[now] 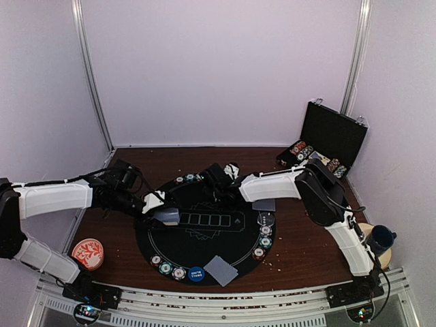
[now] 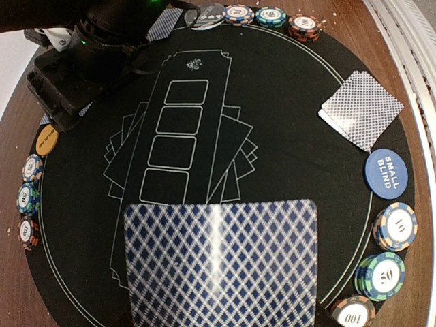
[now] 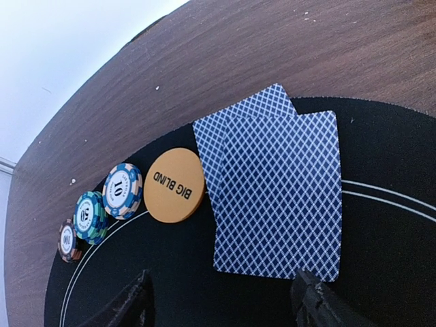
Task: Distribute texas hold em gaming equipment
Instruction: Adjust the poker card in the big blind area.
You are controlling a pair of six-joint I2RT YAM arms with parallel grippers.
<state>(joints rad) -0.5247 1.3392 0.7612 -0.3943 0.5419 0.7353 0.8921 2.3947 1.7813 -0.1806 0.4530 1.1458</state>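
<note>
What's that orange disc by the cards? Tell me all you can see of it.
The orange disc is a flat, round, plastic-looking button printed BIG BLIND in dark letters. It lies face up at the edge of the black mat, over its white line, between a 10 chip and two face-down cards, nearly touching both.

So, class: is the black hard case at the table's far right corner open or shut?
Open: the black hard case stands with its lid raised upright, and striped poker chips show inside it.
</note>
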